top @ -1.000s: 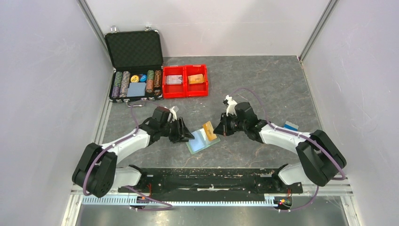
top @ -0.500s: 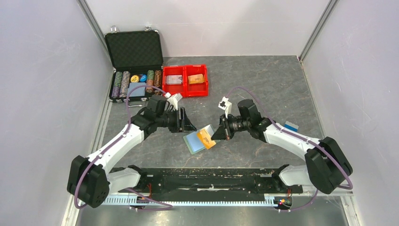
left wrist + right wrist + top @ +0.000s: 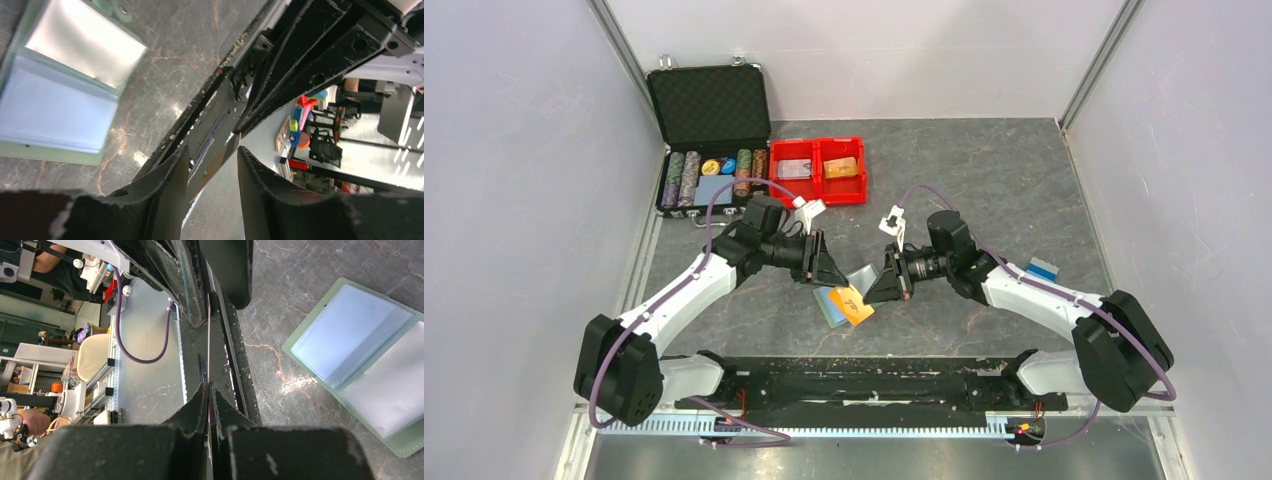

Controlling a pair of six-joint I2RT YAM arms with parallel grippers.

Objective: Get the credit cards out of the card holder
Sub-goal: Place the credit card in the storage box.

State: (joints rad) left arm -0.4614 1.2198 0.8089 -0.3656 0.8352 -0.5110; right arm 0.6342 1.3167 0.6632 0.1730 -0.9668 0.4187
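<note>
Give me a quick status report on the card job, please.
Left gripper open, empty. Right gripper shut on orange card, out of card holder. Holder lying open; nothing blocking.

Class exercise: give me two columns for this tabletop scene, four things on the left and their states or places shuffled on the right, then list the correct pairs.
Things:
1. left gripper
2. right gripper
3. card holder
4. red bin

States or places:
A. lying open on the table
B. jaws shut on the orange card
C. jaws apart, holding nothing
D. beside the black poker-chip case

Pairs: 1-C, 2-B, 3-A, 4-D
</note>
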